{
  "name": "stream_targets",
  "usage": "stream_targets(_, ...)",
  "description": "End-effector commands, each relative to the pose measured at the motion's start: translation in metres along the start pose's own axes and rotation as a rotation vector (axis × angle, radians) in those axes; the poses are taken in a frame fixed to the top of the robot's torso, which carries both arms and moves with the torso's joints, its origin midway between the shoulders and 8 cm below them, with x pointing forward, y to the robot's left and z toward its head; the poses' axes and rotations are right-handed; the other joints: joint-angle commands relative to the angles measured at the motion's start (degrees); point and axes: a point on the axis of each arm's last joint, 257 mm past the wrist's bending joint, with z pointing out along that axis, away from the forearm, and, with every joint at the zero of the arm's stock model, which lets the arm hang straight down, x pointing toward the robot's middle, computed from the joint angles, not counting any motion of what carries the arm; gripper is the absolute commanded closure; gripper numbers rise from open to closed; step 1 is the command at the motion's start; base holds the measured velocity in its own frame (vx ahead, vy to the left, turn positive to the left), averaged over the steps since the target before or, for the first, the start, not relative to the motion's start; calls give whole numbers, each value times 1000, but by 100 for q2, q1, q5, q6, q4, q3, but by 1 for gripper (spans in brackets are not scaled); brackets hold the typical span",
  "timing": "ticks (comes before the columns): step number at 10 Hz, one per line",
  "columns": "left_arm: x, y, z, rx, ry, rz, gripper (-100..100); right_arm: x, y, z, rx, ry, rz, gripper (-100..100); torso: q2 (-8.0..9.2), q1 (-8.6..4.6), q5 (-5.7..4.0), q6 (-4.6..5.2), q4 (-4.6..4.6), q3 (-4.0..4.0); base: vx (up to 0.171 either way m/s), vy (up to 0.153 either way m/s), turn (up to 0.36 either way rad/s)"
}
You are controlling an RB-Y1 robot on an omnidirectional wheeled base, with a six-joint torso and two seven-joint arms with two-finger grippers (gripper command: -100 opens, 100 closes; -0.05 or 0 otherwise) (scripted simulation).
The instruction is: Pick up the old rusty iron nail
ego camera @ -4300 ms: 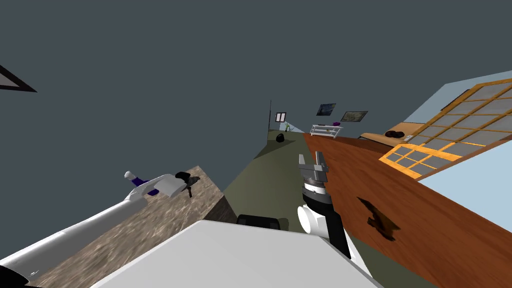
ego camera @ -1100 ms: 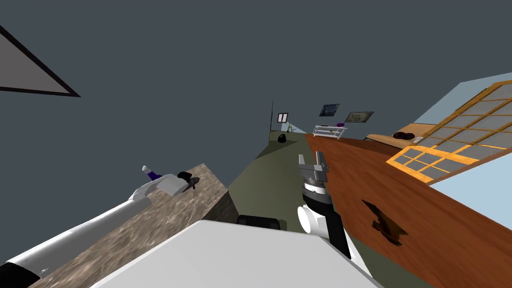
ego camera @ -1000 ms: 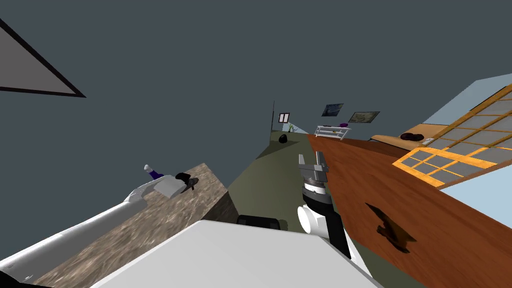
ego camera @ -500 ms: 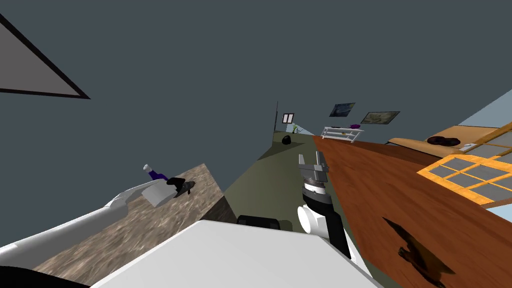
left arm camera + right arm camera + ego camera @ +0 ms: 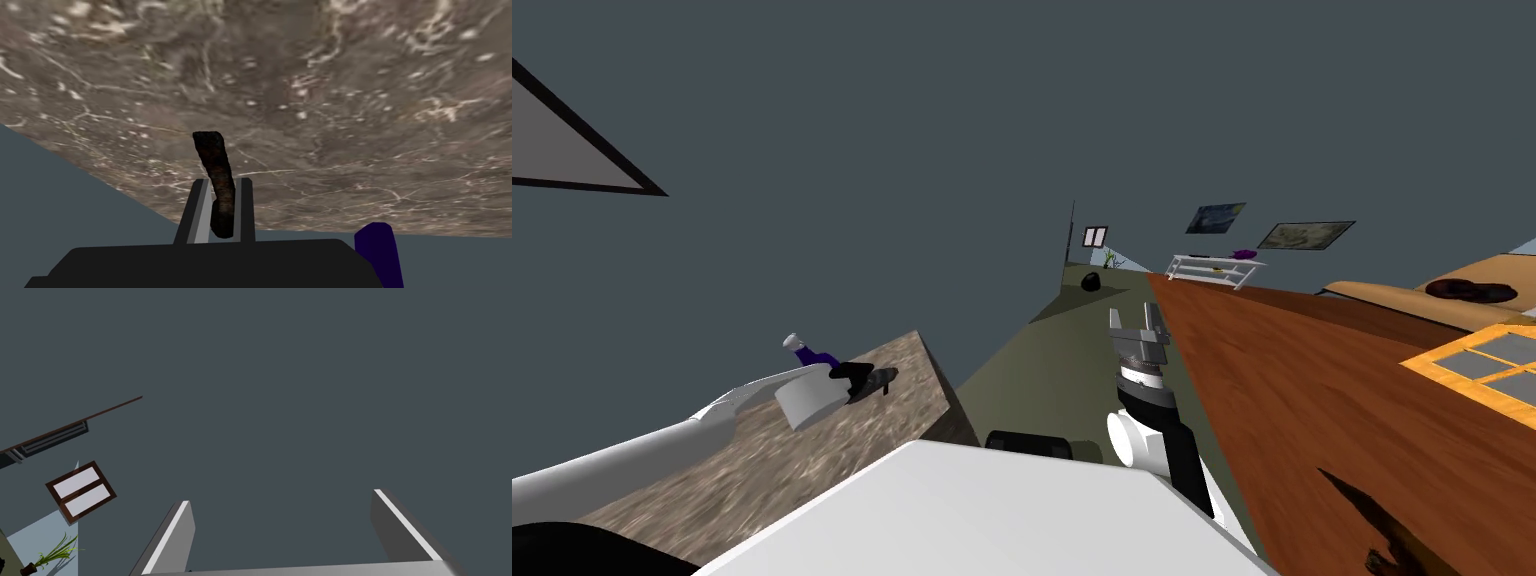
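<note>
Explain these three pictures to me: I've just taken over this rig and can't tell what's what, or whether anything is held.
It is a robot with two arms. The wide picture comes from a camera on its head, looking out across the room. The other two come from cameras on the wrists, each looking along that arm's pincer. The left arm reaches over a mottled brown countertop, where a purple bottle stands. In the left wrist picture, the left pincer is shut on a dark, rusty nail, its two blades pressing the sides. The right pincer is open and holds nothing.

Left claw (image 5: pixel 222 182) pinched closed; right claw (image 5: pixel 281 498) raised and spread wide.
</note>
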Motion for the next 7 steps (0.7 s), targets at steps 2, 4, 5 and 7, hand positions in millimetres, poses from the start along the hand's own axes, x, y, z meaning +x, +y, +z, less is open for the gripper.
stream_targets(2,4,5,-4,15,11,20,100,0,0,0,0,0,0,0,4,0,-4,5,1,1,75,-49,76)
stream_targets(4,19,17,-11,12,56,39,100,0,0,0,0,0,0,0,19,1,0,-3,3,10,86,-64,159)
stream_targets(5,19,13,-12,26,54,39,100,0,0,0,0,0,0,0,17,-2,-4,3,4,9,53,-38,-2)
stream_targets(7,21,14,-12,20,56,35,0,0,0,0,0,0,0,0,29,18,0,11,8,16,10,-6,-5)
